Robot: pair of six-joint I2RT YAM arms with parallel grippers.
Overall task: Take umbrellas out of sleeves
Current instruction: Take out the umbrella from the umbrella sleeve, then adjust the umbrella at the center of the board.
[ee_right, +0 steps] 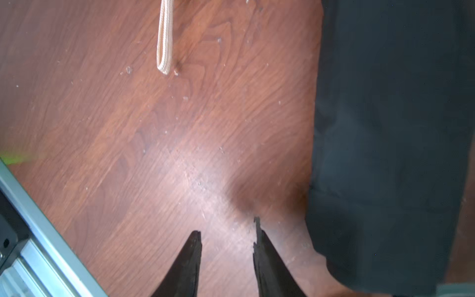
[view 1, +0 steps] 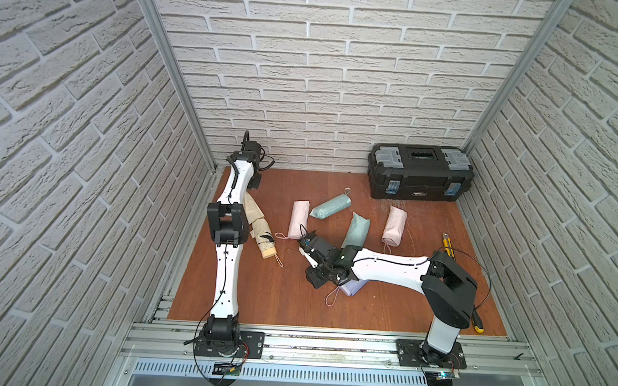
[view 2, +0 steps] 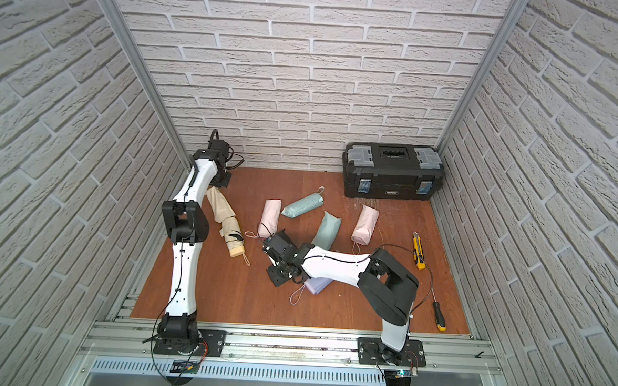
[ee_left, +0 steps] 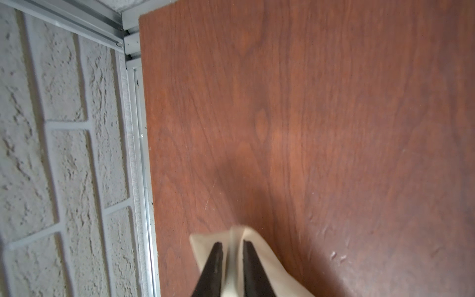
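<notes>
At the back left corner my left gripper (ee_left: 233,243) (view 1: 255,181) stands slightly open, with a fold of the beige sleeve (ee_left: 257,257) (view 1: 249,205) still between its fingers. The sleeve trails down to the beige umbrella (view 1: 264,240), whose handle points forward. My right gripper (ee_right: 226,227) (view 1: 311,269) is open over bare floor with nothing between its fingers; flat black fabric (ee_right: 385,128) with a hem lies beside it. Two pink (view 1: 299,218) (view 1: 395,224) and two mint (view 1: 331,206) (view 1: 356,231) sleeved umbrellas lie mid-floor. A lilac one (view 1: 354,287) shows under the right arm.
A black toolbox (view 1: 420,172) stands at the back right. A yellow utility knife (view 1: 448,244) and a screwdriver (view 1: 477,323) lie along the right side. Brick walls and metal rails close in the wooden floor (view 1: 260,299). A beige wrist loop (ee_right: 164,38) lies ahead of the right gripper.
</notes>
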